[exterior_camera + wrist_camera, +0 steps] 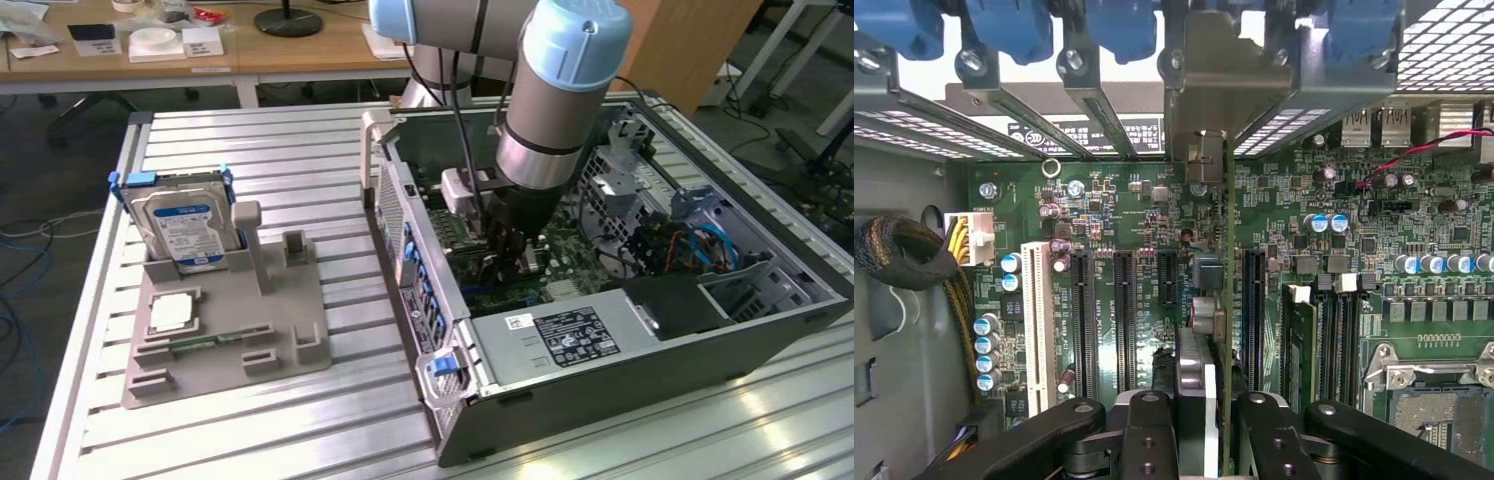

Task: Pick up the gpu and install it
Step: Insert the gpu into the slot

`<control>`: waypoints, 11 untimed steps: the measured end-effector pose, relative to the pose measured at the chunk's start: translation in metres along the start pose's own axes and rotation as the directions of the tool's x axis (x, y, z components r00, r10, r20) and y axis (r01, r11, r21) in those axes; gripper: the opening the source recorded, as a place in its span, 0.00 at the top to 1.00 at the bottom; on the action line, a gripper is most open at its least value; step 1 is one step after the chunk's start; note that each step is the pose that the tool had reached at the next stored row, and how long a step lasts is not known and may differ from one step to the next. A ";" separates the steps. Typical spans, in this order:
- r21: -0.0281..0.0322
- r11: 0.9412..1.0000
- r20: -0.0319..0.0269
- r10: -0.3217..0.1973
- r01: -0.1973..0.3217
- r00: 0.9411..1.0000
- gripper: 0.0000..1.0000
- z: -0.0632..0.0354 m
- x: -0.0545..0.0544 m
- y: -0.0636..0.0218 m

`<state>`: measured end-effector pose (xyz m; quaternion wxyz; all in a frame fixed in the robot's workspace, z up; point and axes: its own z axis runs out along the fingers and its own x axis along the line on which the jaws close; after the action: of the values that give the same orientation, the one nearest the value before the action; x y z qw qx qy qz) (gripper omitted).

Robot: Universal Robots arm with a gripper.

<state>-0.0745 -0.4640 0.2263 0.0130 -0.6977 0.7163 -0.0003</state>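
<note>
**Exterior view and wrist view: gpu held edge-on above the board slots**

Exterior view: the arm reaches down into the open computer case (747,300), which lies on the slatted surface (267,150). The pincer (514,235) sits low over the green motherboard (567,255), near the case's middle. What it carries is hard to make out here, since the arm's wrist covers most of it. Well apart, toward the exterior view's left, a grey parts stand (227,330) keeps the hard drive (187,225) upright; the stand's other places are too small to read.

Wrist view: the pincer (1209,420) is partly closed, its dark fingers (1144,430) pressing the two faces of the gpu (1222,300). The card stands on edge directly ahead of the pincer, its long axis running away from the camera toward the rear bracket bays (1204,80), parallel to the black expansion slots (1124,320). It hangs between two of those slots, close to the one at (1252,320). I cannot tell whether its lower edge already touches a slot; that edge is hidden behind the card and the fingers.
</note>
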 end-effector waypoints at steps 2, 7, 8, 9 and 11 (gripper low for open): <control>0.000 1.000 0.000 0.000 0.000 1.000 0.72 0.0000 0.000 -0.0001; 0.000 1.000 0.000 0.000 0.000 1.000 0.72 0.0002 -0.001 0.0000; 0.000 1.000 0.000 0.000 0.000 1.000 0.72 0.0002 -0.001 0.0001; 0.000 1.000 0.000 0.000 0.000 1.000 0.72 0.0004 -0.001 0.0001; 0.000 1.000 0.000 0.000 0.000 1.000 0.72 0.0007 -0.002 0.0006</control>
<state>-0.0751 -0.4622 0.2255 0.0131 -0.6976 0.7164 -0.0003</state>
